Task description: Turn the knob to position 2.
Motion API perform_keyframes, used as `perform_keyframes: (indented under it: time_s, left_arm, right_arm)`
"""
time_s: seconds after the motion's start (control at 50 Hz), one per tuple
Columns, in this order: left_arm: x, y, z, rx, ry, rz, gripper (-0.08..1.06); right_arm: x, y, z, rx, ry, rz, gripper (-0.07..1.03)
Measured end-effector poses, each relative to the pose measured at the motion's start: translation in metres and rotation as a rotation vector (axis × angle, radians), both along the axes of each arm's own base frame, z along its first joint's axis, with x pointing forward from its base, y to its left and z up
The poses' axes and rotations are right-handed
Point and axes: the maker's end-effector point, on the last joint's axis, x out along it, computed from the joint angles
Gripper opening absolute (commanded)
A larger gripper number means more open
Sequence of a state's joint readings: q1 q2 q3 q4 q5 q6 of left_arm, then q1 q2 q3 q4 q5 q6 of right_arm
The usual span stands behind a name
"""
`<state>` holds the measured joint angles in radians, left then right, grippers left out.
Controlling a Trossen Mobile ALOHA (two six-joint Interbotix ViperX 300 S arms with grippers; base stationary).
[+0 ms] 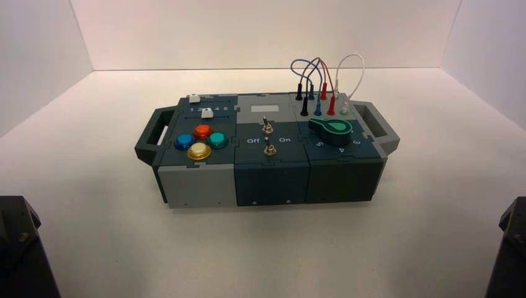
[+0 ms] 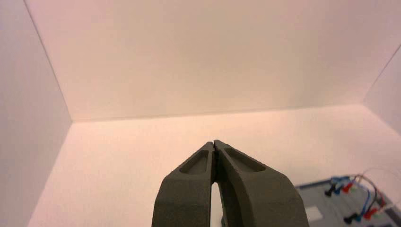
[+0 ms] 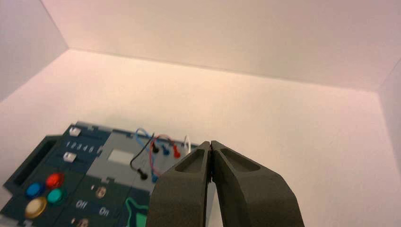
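Hanging closed: left pincer (image 2: 213, 143), right pincer (image 3: 211, 143) (well apart from green knob (image 1: 333, 131)).

"What did we have from the left wrist?"
"Left gripper (image 2: 214, 142) front and centre, fingertips together, pale floor (image 2: 127, 161) beyond!"
"And the box?"
"There it was, the grey panel (image 2: 326, 201), off to the right, partly hidden behind the gripper! Black, blue and red plugs (image 2: 348, 187) stood there, wires (image 2: 369, 189) looping over!"
"Farther back?"
"A pale wall (image 2: 213, 56), right across the far side!"

the green teardrop knob (image 1: 333, 132) sits at box's right.
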<state>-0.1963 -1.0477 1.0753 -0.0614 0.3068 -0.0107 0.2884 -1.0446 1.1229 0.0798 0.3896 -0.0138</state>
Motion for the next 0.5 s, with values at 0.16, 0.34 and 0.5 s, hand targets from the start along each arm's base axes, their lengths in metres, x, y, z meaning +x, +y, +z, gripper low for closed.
perform_keyframes:
  time_s: [0.16, 0.34, 0.5]
  left_arm:
    - [0.001, -0.015, -0.013, 0.018, 0.078, -0.063, -0.03]
    - [-0.002, -0.033, -0.015, 0.049, 0.177, -0.138, -0.03]
    - [-0.009, -0.048, -0.028, 0.095, 0.319, -0.205, -0.03]
  right_arm:
    - [-0.003, 0.014, -0.01, 0.03, 0.098, 0.038, -0.02]
    - [-0.004, 0.023, -0.021, 0.034, 0.231, 0.062, -0.02]
    - [-0.005, 0.026, -0.028, 0.023, 0.303, 0.068, -0.02]
